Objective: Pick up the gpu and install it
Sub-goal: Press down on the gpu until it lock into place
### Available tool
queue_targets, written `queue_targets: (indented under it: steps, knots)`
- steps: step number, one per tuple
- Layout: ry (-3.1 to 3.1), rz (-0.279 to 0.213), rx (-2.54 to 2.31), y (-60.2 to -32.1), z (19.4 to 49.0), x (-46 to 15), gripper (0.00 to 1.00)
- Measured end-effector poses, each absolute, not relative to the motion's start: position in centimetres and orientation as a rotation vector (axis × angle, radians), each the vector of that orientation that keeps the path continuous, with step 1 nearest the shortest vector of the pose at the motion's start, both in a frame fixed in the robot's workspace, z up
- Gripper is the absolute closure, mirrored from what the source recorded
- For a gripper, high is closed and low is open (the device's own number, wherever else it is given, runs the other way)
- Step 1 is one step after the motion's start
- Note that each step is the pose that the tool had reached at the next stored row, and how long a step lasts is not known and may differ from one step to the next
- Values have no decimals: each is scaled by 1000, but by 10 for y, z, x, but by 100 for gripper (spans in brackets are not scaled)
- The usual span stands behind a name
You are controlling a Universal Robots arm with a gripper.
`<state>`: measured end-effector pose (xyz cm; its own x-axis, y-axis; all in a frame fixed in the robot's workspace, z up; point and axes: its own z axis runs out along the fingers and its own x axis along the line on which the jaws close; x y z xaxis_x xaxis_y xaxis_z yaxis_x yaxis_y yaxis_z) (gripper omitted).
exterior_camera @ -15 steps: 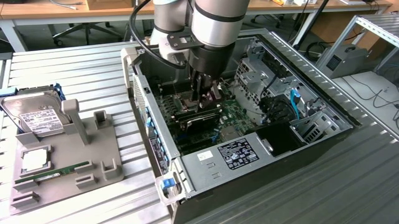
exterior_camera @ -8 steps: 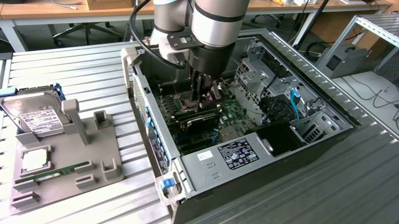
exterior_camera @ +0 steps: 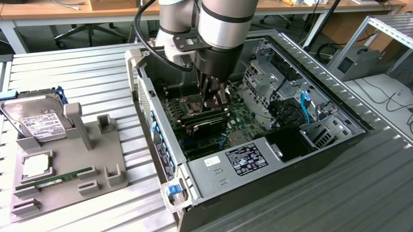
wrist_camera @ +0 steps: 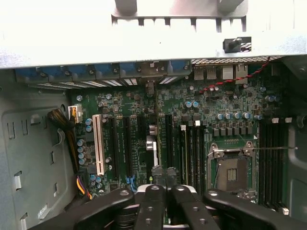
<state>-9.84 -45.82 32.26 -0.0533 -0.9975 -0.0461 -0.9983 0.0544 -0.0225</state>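
The gpu (exterior_camera: 205, 120) is a dark flat card standing on edge across the green motherboard (exterior_camera: 242, 116) inside the open computer case (exterior_camera: 258, 164). My gripper (exterior_camera: 216, 99) reaches down into the case right above the card, black fingers close together. In the wrist view the gripper (wrist_camera: 163, 173) is nearly shut, with its fingertips close together and nothing visible between them. The card's thin edge (wrist_camera: 151, 143) runs from the tips toward the case's rear slots. I cannot tell whether the tips touch the card.
A grey holder (exterior_camera: 71, 164) on the exterior view's left carries a silver hard drive (exterior_camera: 38, 121), a green memory stick (exterior_camera: 55, 180) and a square chip (exterior_camera: 37, 164). Around the gripper are the case walls, a drive cage (exterior_camera: 271, 82) and the processor socket (wrist_camera: 232, 172).
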Motion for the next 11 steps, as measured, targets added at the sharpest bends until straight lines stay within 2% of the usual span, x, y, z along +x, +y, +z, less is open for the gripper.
queue_targets:
  steps: [1, 11]
  knots:
    - [2245, 24, -2127, -458, 323, -98, 89]
    - [2245, 24, -2127, -458, 315, -98, 89]
